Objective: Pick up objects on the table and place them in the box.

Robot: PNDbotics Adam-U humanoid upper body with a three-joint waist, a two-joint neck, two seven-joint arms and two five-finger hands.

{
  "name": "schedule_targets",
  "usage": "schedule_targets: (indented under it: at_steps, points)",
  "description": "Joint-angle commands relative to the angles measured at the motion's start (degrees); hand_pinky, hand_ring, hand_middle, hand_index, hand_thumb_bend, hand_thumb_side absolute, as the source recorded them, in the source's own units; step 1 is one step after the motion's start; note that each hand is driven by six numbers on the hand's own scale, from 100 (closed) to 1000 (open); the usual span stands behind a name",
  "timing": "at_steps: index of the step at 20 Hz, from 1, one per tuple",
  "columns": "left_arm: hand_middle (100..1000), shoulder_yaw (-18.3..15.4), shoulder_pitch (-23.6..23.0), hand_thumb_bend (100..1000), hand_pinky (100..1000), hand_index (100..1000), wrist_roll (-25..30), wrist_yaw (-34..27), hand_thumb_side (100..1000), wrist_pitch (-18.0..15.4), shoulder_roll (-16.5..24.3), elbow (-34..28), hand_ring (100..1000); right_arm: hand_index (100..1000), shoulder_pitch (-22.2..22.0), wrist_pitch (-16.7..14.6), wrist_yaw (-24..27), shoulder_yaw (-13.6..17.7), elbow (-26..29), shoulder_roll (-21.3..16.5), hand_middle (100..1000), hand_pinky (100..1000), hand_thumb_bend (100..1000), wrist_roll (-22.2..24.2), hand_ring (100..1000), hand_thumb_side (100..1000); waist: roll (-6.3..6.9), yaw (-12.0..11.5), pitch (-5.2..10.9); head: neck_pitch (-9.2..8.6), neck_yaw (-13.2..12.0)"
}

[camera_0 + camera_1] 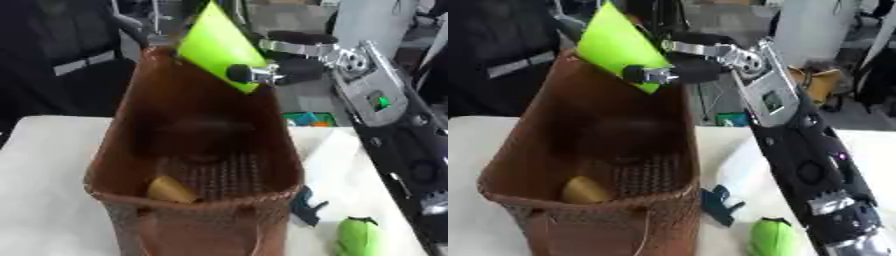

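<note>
The right eye view is showing more of the right arm, running down to the lower edge, and an orange thing behind it that the left eye view is missing. The right hand (262,72) is pinching a bright green, tapered cup above the far rim of the brown woven box (197,200). A yellow object (171,190) is lying inside it. A green object (357,236) and a dark blue one (306,205) are lying on the white table (44,175) beside the box

Basket (131,150) mouth open from above, yellow item (171,190) on its floor, right hand (697,67) with green cup (219,45) crowding far rim, blue spray bottle head and green item (359,235) on table (44,165) right of basket
</note>
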State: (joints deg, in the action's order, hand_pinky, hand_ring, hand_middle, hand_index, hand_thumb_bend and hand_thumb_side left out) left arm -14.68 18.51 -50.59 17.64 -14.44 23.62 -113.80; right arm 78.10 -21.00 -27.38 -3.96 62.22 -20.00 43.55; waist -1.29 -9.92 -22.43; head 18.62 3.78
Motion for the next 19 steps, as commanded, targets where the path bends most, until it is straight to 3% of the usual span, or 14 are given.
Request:
schedule_targets:
  at_steps: [1,5,12,13,14,15,18,19]
  points:
    - [788,-0.61,0.27,100,752,717,-0.86,0.30,821,-0.55,1.19,-0.80,708,1000,1.00,-11.57,-1.76,-0.44,-0.44,-1.40,1000,1000,465,8.41,1000,780,0.16,-0.14,0.91,0.15,0.12]
    - [788,-0.66,0.31,100,753,718,-0.97,0.37,822,-0.51,1.12,-0.80,708,1000,0.95,-13.75,-2.76,-0.56,-1.55,-1.29,1000,1000,471,8.41,1000,765,0.11,-0.14,0.86,0.12,-0.08]
    - [789,-0.80,0.17,100,753,718,-1.14,0.54,823,-0.46,1.26,-0.80,709,1000,0.93,-14.15,-1.45,-0.37,-0.90,-1.55,1000,1000,455,8.41,1000,778,0.14,0.20,1.03,-0.02,-0.26]
    - [789,-0.80,0.12,100,754,718,-1.14,0.57,821,-0.45,1.28,-0.80,709,1000,0.93,-14.04,-0.99,-0.37,-0.66,-1.61,1000,1000,385,8.41,1000,831,0.17,0.28,1.13,-0.01,-0.20]
    - [789,-0.86,-0.13,100,754,718,-1.14,0.61,821,-0.39,1.34,-0.80,709,1000,0.92,-13.62,-0.03,0.00,-0.03,-1.78,1000,1000,385,8.40,1000,831,0.30,0.45,1.38,0.08,-0.08]
    - [788,-0.91,-0.36,100,754,719,-1.15,0.64,820,-0.33,1.38,-0.80,709,1000,0.87,-12.88,0.95,0.39,0.79,-2.05,1000,983,170,8.08,971,910,0.40,0.60,1.59,0.12,-0.05]
    - [788,-1.20,-1.31,100,754,719,-1.32,0.88,820,-0.15,1.46,-0.80,709,1000,0.05,-7.45,3.67,1.01,5.59,-3.48,1000,972,104,0.86,959,927,0.71,1.20,2.27,0.05,-0.09]
    - [788,-1.27,-1.56,100,754,718,-1.35,0.92,821,-0.09,1.42,-0.80,709,939,-0.26,-5.91,4.44,0.80,6.98,-3.71,997,922,100,-1.11,902,922,0.82,1.38,2.50,0.23,-0.18]
